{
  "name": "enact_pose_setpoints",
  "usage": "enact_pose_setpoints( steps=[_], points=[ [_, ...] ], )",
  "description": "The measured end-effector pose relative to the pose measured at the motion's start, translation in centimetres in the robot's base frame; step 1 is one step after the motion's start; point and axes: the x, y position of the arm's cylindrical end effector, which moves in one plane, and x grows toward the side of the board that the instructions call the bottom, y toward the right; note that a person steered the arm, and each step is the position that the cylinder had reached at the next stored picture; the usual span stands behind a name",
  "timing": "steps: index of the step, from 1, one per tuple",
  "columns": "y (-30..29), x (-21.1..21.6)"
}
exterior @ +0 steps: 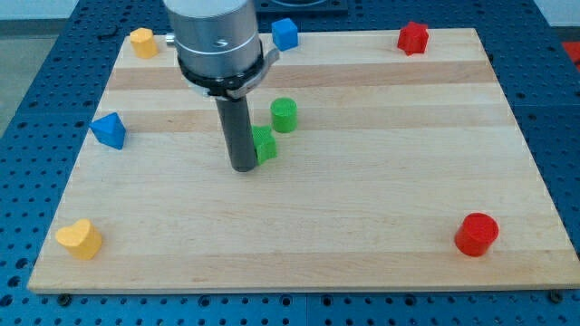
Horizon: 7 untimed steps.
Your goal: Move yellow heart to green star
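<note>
The pale wooden tabletop (381, 208) is seen with small coloured blocks spread over it. No jaws are fitted to the arm: it ends in a straight dark rod, and my tip (243, 168) is set down touching the left side of the green star-shaped block (264, 145), near the middle of the board. The yellow heart-shaped block (80, 239) is found well apart from the green star, toward the view's bottom left. A green cylinder block (285, 114) is placed just beside the star, toward the view's top right. Left of the star a blue triangular block (109, 130) is seen; far above it, along the top edge, a yellow block (142, 42), a blue block (285, 33) and a red block (413, 37) are lined up. A red cylinder block (477, 234) lies toward the bottom right of the star
</note>
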Motion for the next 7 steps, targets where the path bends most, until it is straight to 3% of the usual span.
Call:
enact_pose_setpoints(
  steps=[3, 4, 6, 7],
  points=[
    [2.9, -0.8],
    [-0.7, 1.3],
    [-14.0, 1.7],
    [-20.6, 4.6]
  ],
)
